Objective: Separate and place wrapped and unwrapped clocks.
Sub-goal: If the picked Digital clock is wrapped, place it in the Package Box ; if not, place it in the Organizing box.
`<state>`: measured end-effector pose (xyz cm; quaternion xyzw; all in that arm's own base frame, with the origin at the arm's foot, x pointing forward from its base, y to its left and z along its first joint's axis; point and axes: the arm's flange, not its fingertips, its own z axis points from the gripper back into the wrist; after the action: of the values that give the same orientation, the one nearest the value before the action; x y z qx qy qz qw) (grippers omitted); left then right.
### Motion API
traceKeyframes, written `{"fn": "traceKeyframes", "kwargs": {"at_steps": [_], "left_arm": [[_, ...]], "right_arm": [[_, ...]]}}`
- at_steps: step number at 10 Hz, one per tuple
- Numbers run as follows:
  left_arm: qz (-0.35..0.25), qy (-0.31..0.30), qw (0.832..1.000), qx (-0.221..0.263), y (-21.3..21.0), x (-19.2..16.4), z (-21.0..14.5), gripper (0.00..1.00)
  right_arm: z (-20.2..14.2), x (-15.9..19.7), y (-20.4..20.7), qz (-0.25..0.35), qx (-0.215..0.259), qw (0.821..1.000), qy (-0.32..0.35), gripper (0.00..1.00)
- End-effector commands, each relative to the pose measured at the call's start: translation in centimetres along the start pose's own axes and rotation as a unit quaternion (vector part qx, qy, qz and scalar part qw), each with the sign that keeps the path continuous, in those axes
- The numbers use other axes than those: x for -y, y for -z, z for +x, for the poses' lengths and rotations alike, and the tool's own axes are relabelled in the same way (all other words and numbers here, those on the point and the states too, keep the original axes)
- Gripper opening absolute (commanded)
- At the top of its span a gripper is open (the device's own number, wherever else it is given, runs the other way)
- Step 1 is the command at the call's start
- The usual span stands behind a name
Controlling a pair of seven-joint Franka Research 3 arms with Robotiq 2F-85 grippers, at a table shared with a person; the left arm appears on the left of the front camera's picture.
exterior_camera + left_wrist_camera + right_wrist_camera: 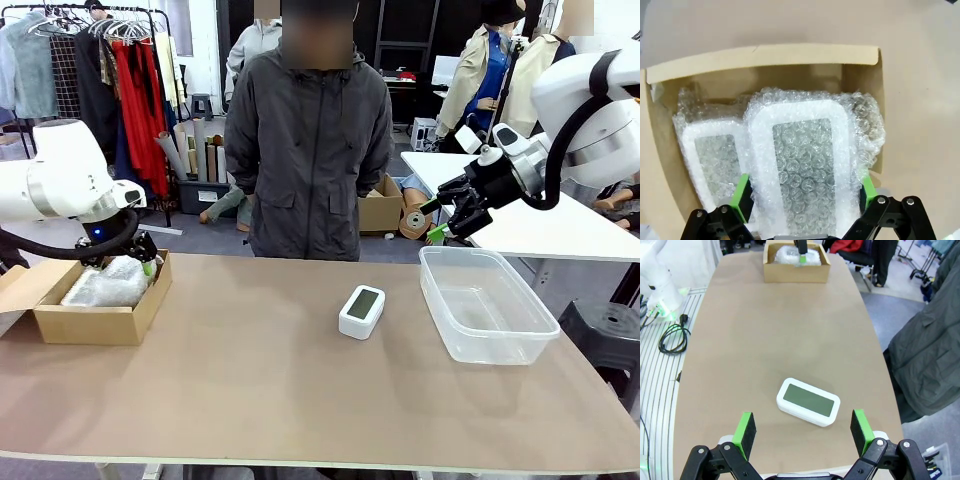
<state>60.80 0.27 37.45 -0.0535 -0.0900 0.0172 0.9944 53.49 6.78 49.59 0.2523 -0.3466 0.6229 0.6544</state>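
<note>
Down in the left box (pixel 100 325), left claw (pixel 804 194) straddles a wrapped clock (pixel 805 160), jaws apart, seemingly depositing it; right claw (pixel 803 430) hovers spread.

Crinkly, glossy bubble wrap on the bundles (pixel 805 165), matt brown cardboard box (pixel 90 322); clock (pixel 361 311) smooth white plastic, tub (pixel 487 303) clear and shiny, table (pixel 250 390) matt.

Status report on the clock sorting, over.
Left end effector open over wrapped clocks in cardboard box. Right end effector open, raised, aimed at bare clock on table. Nothing between it and clear tub.
</note>
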Motion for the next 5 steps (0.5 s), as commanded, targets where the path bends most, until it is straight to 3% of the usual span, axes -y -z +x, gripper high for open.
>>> {"fn": "traceKeyframes", "kwargs": {"at_steps": [1, 5], "left_arm": [[0.016, 0.001, 1.000, 0.019, -1.1, 0.7, 0.2, 1.00], [0.020, 0.017, 0.999, 0.042, -2.9, 1.7, 0.6, 1.00]], "right_arm": [[0.1, 0.0, -0.1, -0.004, -0.002, 1.000, -0.004, 1.00], [0.1, 0.0, -0.1, -0.004, -0.002, 1.000, -0.004, 1.00]]}}
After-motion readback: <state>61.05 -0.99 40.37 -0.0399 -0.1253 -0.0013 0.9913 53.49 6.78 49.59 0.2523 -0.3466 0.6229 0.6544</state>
